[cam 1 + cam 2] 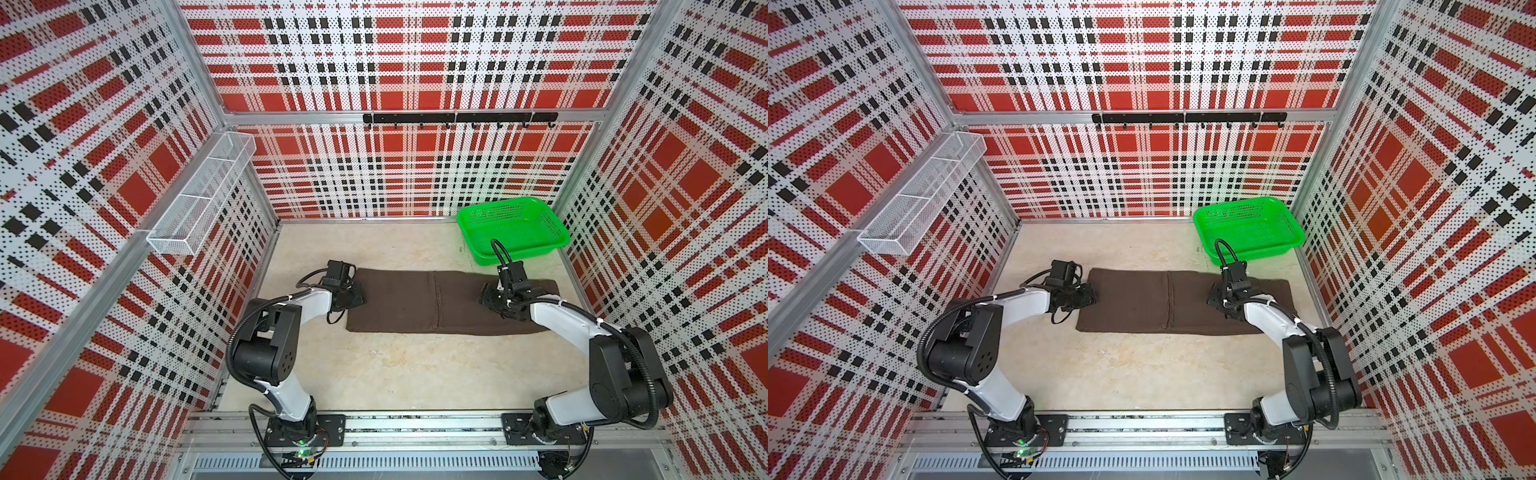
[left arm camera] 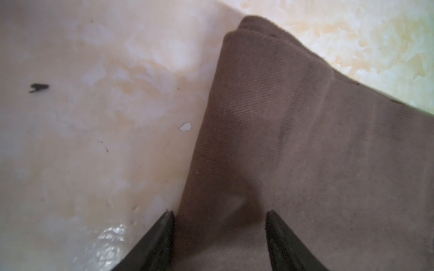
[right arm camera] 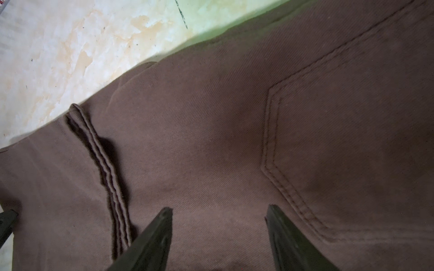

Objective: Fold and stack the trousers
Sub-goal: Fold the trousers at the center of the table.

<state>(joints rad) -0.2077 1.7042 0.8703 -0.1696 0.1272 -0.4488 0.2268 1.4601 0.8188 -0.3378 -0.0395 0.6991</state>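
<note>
The dark brown trousers [image 1: 407, 303] [image 1: 1133, 303] lie flat on the table as one long folded strip, with a hem line [image 1: 436, 299] across the middle. My left gripper [image 1: 353, 296] [image 1: 1088, 296] is low at the strip's left end. In the left wrist view its jaws [image 2: 219, 212] stand apart astride the cloth's edge [image 2: 293, 140], one fingertip at the table side and one on the cloth. My right gripper [image 1: 484, 297] [image 1: 1212, 297] hovers open over the right part, just above the cloth [image 3: 199, 140] beside a stitched pocket [image 3: 270, 140], with nothing gripped.
A green basket [image 1: 463, 226] [image 1: 1200, 226] stands at the back right, just behind the trousers' right end. A white wire shelf [image 1: 203, 195] hangs on the left wall and a black hook rail [image 1: 457, 117] on the back wall. Bare beige table [image 1: 415, 365] lies in front.
</note>
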